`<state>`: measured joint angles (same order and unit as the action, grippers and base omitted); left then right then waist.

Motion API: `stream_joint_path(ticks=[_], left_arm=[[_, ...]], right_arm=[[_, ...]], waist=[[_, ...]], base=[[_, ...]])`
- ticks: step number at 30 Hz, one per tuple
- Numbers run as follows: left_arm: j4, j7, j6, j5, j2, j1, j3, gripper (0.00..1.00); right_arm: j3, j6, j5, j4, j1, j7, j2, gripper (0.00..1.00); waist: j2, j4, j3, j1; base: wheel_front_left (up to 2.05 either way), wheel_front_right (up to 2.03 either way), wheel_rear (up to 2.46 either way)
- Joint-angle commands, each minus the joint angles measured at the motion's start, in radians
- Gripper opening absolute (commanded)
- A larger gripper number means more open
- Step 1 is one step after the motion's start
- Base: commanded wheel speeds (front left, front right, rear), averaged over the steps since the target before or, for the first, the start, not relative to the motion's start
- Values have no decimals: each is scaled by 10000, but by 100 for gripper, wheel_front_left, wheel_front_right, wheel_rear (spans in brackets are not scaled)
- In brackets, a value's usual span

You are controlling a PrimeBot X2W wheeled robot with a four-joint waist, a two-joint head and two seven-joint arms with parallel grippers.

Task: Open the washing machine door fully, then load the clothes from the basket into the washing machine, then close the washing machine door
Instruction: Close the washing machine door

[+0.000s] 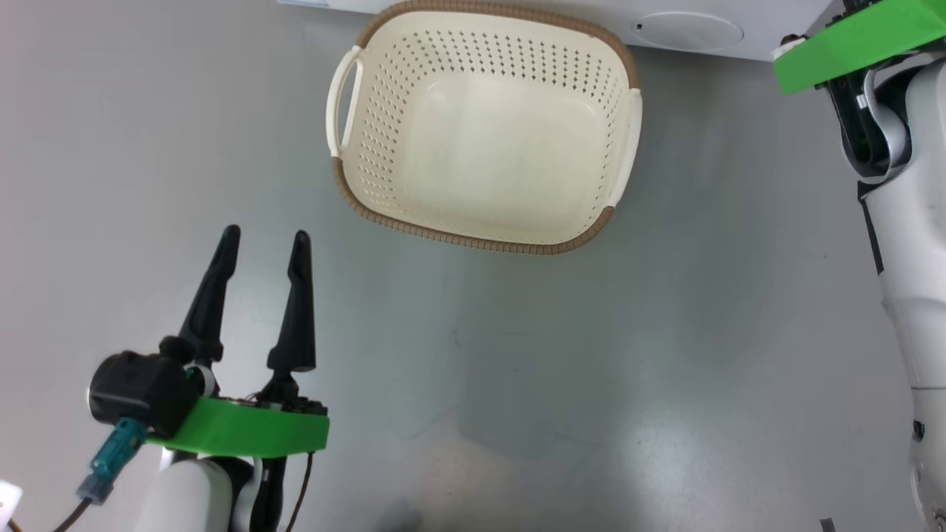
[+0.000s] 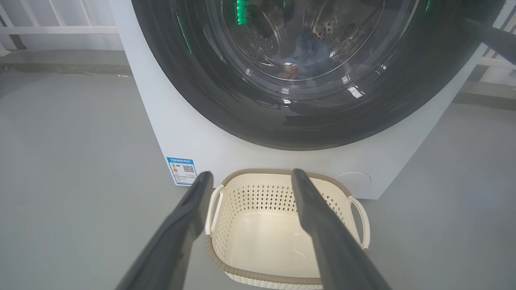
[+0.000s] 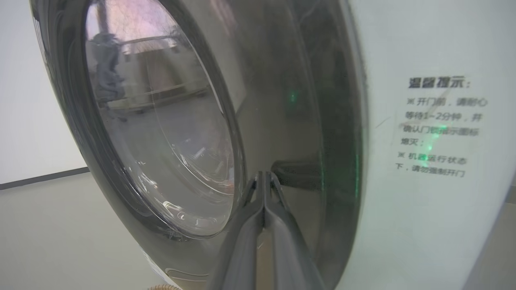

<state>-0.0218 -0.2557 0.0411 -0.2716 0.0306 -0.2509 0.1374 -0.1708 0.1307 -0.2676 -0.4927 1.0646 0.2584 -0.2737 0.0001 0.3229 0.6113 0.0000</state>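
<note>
Finishing the last step, by the look of it: door against the machine, basket bare.

The right gripper has its two fingers pressed together with nothing between them, tips at the glossy black ring of the washing machine door, touching or just short of it; I cannot tell which. The left gripper hangs over the floor with its fingers spread wide and empty, near the basket. The basket holds nothing and sits just before the washing machine. Of the clothes, blue fabric shows through the glass, inside the drum; the cream garment I cannot make out. The door looks flush with the white front, so opening and loading seem done, leaving at most a firm latch.
</note>
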Motion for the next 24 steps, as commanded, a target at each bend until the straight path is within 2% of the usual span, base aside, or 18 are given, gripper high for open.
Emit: stream_joint_path(ticks=[1, 15, 24], left_arm=[[-222, -61, 38, -103, 196, -76, -282, 100], [-176, -61, 61, -117, 196, -194, -210, 100], [-134, -61, 86, -23, 196, -170, -354, 100]], right_arm=[[-50, 0, -105, 121, 141, 34, 160, 0], [-76, 0, -34, -344, 641, 34, 72, 0], [-240, 0, -295, -214, 281, 34, 140, 0]], waist=[[-1, 29, 55, 0], [-1, 24, 147, 0], [-1, -198, -78, 0]], base=[[0, 0, 0], [0, 0, 0], [0, 0, 0]])
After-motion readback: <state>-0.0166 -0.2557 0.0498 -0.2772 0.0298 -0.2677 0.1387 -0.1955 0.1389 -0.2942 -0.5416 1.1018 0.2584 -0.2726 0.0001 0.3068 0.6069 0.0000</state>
